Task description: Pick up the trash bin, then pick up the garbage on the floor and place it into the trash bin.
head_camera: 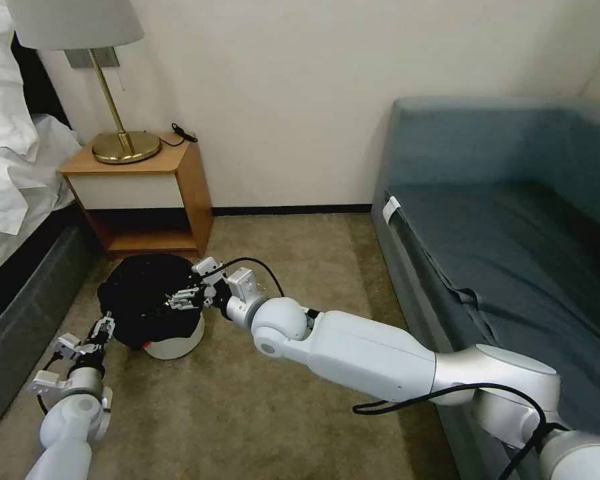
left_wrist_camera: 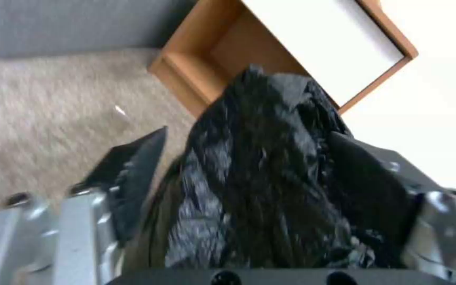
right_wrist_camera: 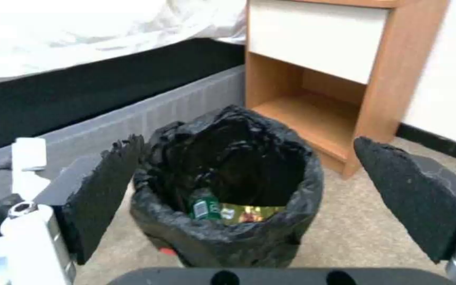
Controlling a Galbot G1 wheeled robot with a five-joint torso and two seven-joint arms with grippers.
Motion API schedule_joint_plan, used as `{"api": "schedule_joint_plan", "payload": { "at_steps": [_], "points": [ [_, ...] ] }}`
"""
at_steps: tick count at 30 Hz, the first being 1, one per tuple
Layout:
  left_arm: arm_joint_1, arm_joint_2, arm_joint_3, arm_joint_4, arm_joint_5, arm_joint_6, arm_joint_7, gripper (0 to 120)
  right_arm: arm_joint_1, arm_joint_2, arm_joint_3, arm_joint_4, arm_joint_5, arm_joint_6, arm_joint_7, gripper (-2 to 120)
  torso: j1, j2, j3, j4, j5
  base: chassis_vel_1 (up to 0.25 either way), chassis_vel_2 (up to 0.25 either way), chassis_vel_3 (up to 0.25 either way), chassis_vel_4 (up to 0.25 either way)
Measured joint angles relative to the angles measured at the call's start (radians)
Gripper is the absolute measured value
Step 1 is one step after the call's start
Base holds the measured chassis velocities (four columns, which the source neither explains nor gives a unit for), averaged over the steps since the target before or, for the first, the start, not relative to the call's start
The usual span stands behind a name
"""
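A: What surface and room are shown, from nearest to farthest?
B: A beige carpet [head_camera: 300, 280] lies nearest, with a blue sofa [head_camera: 513, 220] on the right and a bed [head_camera: 7, 160] on the left. Farther back, a wooden nightstand [head_camera: 147, 193] bearing a brass lamp [head_camera: 117, 127] stands against the cream wall [head_camera: 280, 93].

A: Where is the trash bin relative to the grippers?
B: The trash bin [head_camera: 173, 343] stands on the carpet in front of the nightstand, its black bag [head_camera: 143, 293] draped over the rim. The left gripper [head_camera: 102, 328] is at the bin's left side, its fingers [left_wrist_camera: 133, 174] spread on either side of the bag. The right gripper [head_camera: 183, 298] hovers over the bin's right rim, jaws wide apart and holding nothing.

A: What is hard to make out?
B: The bottle [right_wrist_camera: 204, 206] with a green label and a gold wrapper [right_wrist_camera: 249, 213] lie inside the bin, partly cut off by the bag. Whether the left fingers touch the bag cannot be told.
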Motion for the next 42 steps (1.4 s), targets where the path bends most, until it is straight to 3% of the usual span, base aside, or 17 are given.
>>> {"api": "schedule_joint_plan", "payload": {
  "at_steps": [1,3,7,9,16,21,28,30,34,37,42],
  "points": [
    [0.0,0.0,0.0,0.0,0.0,0.0,0.0,91,0.0,0.0,0.0,0.0,0.0,0.0,0.0,100,0.0,0.0,0.0,0.0,0.0,0.0,0.0,0.0,0.0],
    [0.016,0.007,-0.011,-0.029,0.098,-0.021,-0.013,99,-0.001,0.006,0.011,-0.004,-0.005,-0.001,0.048,100,0.0,0.0,0.0,0.0,0.0,0.0,0.0,0.0,0.0],
    [0.04,0.014,-0.019,-0.086,0.191,-0.022,-0.034,100,-0.003,0.011,0.032,-0.01,-0.003,-0.01,0.091,100,0.0,0.0,0.0,0.0001,0.0002,0.0,0.0,0.0,0.0],
    [0.052,0.014,-0.032,-0.126,0.286,-0.025,-0.047,100,-0.006,0.015,0.059,-0.015,0.009,-0.018,0.127,100,0.0,0.0,0.0,0.0,0.0002,0.0,0.0,0.0,0.0],
    [0.087,0.033,-0.047,-0.176,0.398,-0.03,-0.04,100,-0.02,0.007,0.104,-0.011,0.036,-0.044,0.185,100,0.0,0.0,0.0,0.0,0.0003,0.0,0.0,0.0,0.0],
    [0.115,0.045,-0.052,-0.229,0.515,-0.011,-0.019,100,-0.113,0.007,0.214,-0.026,0.057,-0.12,0.285,100,0.0,0.0,0.0,0.0001,0.0003,0.0,0.0,0.0,0.0],
    [0.123,0.049,-0.049,-0.301,0.571,0.05,-0.01,100,-0.231,-0.035,0.333,-0.016,0.016,-0.157,0.305,100,0.0,0.0,0.0,-0.0004,0.0003,0.0,0.0,0.0,0.0],
    [0.144,0.054,-0.047,-0.371,0.582,0.097,-0.004,100,-0.295,-0.074,0.397,0.042,-0.001,-0.164,0.302,100,0.0,0.0,0.0,-0.0003,0.0004,0.0,0.0,0.0,0.0],
    [0.16,0.055,-0.046,-0.425,0.588,0.11,-0.003,100,-0.339,-0.102,0.443,0.083,-0.023,-0.164,0.296,100,0.0,0.0,0.0,0.0,0.0004,0.0,0.0,0.0,0.0],
    [0.191,0.049,-0.046,-0.505,0.589,0.127,-0.002,100,-0.416,-0.159,0.518,0.155,-0.058,-0.158,0.267,100,0.0,0.0,0.0,-0.0003,0.0005,0.0,0.0,0.0,0.0],
    [0.2,0.046,-0.046,-0.523,0.589,0.131,-0.003,100,-0.45,-0.181,0.545,0.182,-0.083,-0.153,0.249,100,0.0,0.0,0.0,-0.0004,0.0005,0.0,0.0,0.0,0.0]
  ]
}}
